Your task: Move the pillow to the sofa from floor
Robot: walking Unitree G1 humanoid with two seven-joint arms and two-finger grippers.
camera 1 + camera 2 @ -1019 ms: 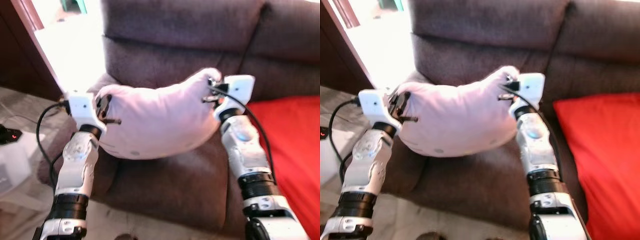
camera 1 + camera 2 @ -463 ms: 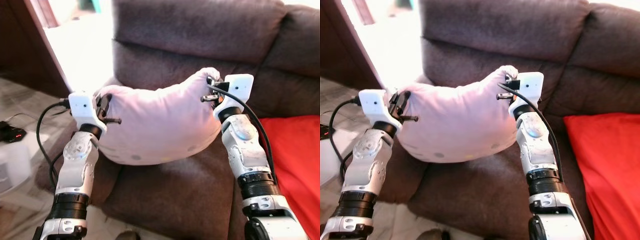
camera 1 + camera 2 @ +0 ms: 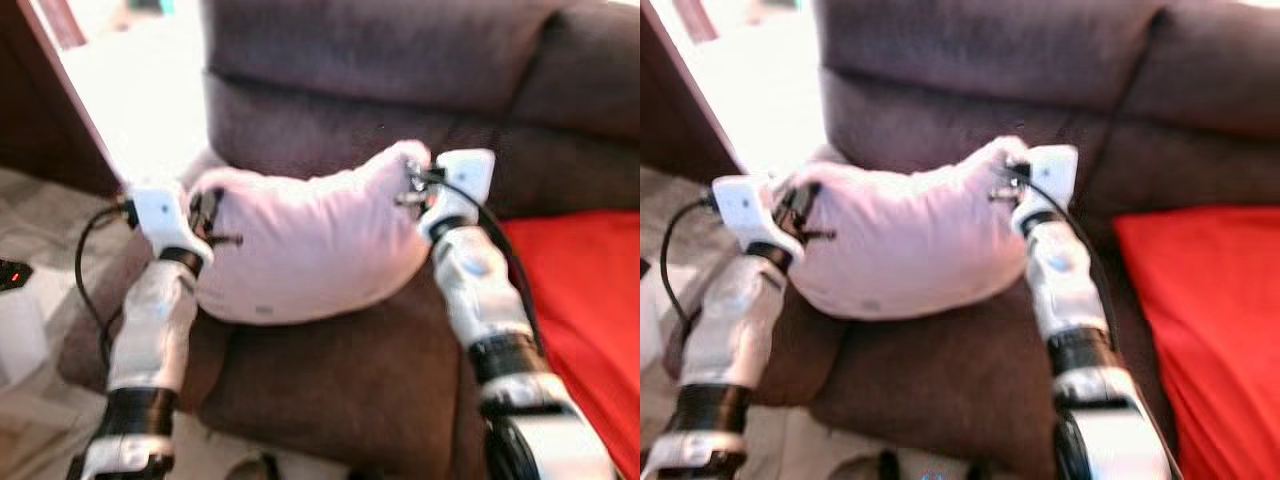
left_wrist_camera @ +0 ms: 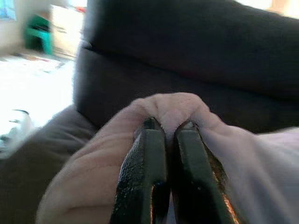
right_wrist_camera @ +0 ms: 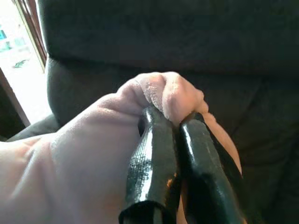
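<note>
A pale pink pillow (image 3: 305, 240) hangs between my two arms over the seat of the brown sofa (image 3: 370, 60), sagging in the middle. My left gripper (image 4: 169, 127) is shut on the pillow's left corner, where a fold of pink fabric (image 4: 173, 105) bulges past the fingertips. My right gripper (image 5: 170, 119) is shut on the right corner, and that pinched corner (image 5: 168, 91) sticks up above the black fingers. The pillow's underside sits close over the seat cushion (image 3: 340, 370); I cannot tell whether it touches.
A red cushion (image 3: 585, 290) lies on the sofa seat to the right. At the left are the sofa's armrest (image 3: 105, 300), pale floor (image 3: 40, 420) and a dark wooden frame (image 3: 55, 95) beside a bright opening. Cables loop by my left arm (image 3: 85, 270).
The view has shifted and blurred, so the camera has moved. The pillow now sits a little lower, toward the seat cushion. Both grippers keep their hold on its corners.
</note>
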